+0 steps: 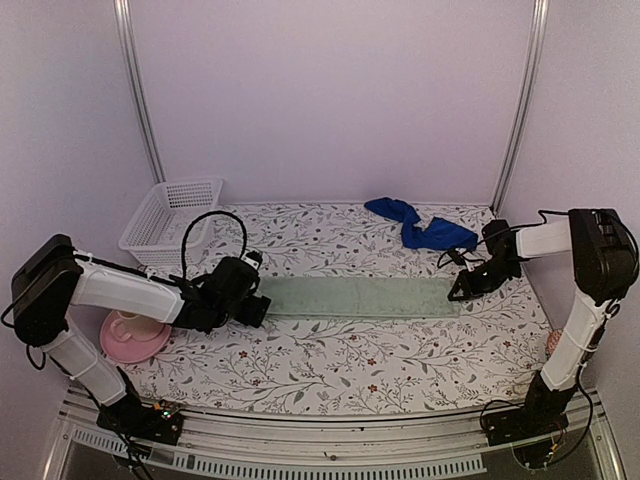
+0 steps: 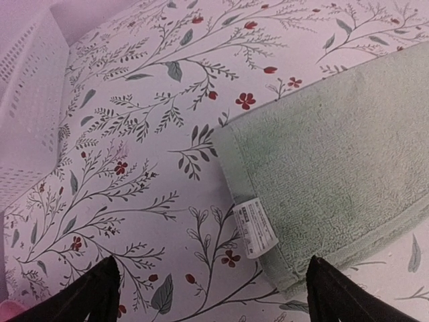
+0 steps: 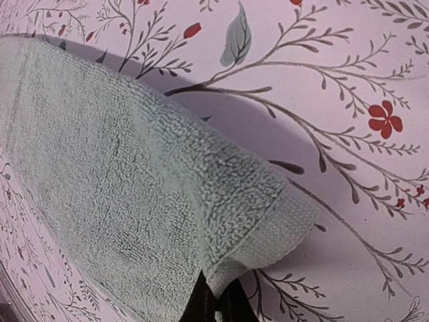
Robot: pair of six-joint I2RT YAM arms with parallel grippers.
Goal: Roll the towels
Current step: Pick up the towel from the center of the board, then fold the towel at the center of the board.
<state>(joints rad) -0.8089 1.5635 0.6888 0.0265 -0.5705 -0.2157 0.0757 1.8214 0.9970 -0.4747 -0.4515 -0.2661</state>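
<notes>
- My left gripper (image 2: 213, 285) is hovering, spread wide, over the left end of the sage-green towel (image 1: 355, 297).
- My right gripper (image 3: 216, 305) is pinching that towel's right corner.

Left arm (image 1: 125, 290) and right arm (image 1: 572, 335) share smooth white rounded link shells and bulky black joint housings; a thin black cable (image 1: 214, 213) loops above the left wrist; both bases (image 1: 150, 420) are black; the left fingers (image 2: 97, 295) are matte black tapering wedges.
</notes>
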